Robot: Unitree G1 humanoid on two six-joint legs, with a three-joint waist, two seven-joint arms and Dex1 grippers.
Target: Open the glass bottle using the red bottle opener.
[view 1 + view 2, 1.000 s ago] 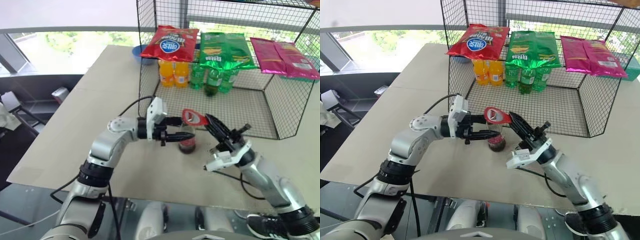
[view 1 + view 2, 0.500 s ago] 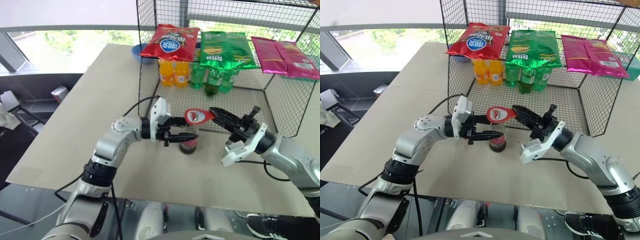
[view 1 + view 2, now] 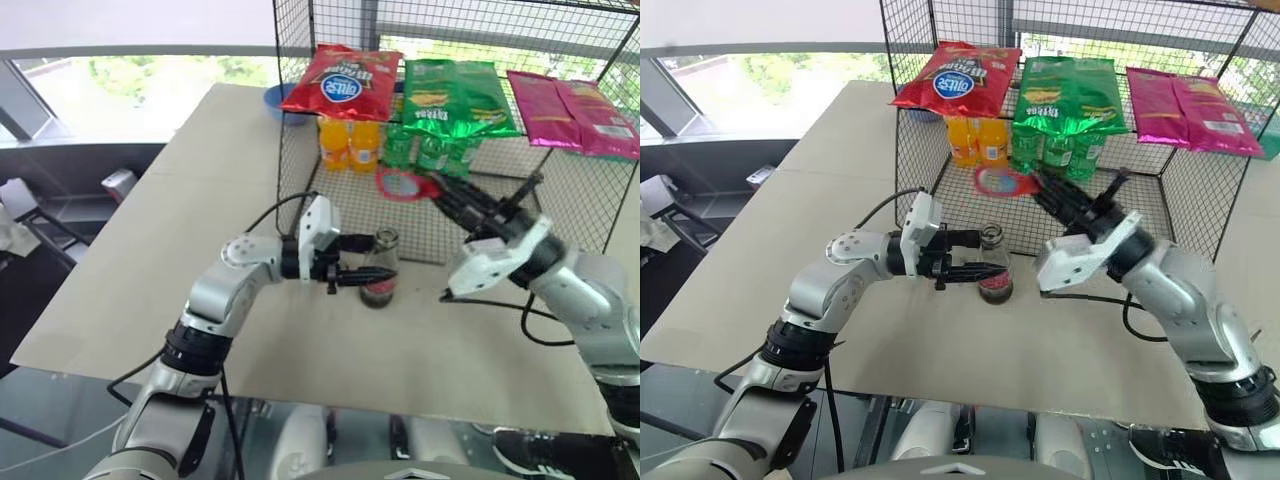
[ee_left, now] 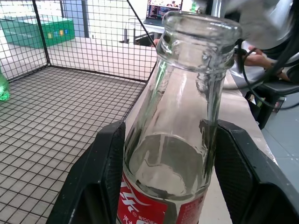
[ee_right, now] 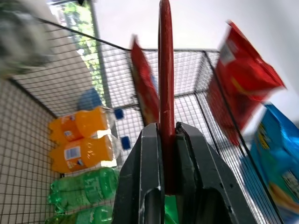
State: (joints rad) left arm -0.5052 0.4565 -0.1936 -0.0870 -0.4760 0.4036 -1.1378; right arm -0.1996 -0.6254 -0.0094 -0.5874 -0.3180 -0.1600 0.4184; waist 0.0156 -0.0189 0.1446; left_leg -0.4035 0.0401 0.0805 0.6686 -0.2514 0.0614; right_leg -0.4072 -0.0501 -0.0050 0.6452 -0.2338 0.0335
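Observation:
The glass bottle stands upright on the beige table, just in front of the wire cage, with dark cola low inside and a red label. My left gripper is shut on the bottle's body, one black finger on each side. In the left wrist view the bottle's mouth shows bare glass with no cap on it. My right gripper hangs above and to the right of the bottle, shut on the handle of the red bottle opener. The opener's loop head points left, clear of the bottle.
The wire cage behind the bottle holds orange soda bottles and green bottles. Red, green and pink chip bags lie on its top. A blue bowl sits at its left corner.
My right gripper has lifted the red opener from the bottle's top, up and back toward the cage, rolling as it rose. The left gripper and the bottle have stayed put.

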